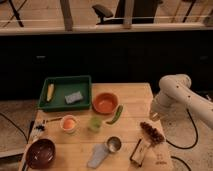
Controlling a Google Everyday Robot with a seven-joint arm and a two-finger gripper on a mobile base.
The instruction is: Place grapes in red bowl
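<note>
The grapes (152,132), a dark brownish elongated bunch, lie on the wooden table (135,95) at the front right. The red bowl (105,103), orange-red and round, stands near the table's middle, left of and behind the grapes. It looks empty. My white arm comes in from the right and bends down. Its gripper (151,118) hangs at the arm's end, just over the far end of the grapes and to the right of the bowl.
A green chilli (115,115) lies between bowl and grapes. A green tray (64,82) holds corn (50,91) and a sponge (73,97). A white cup (68,123), green cup (94,123), metal cup (113,144), maroon bowl (40,153) and tan box-like object (141,150) stand nearer the front.
</note>
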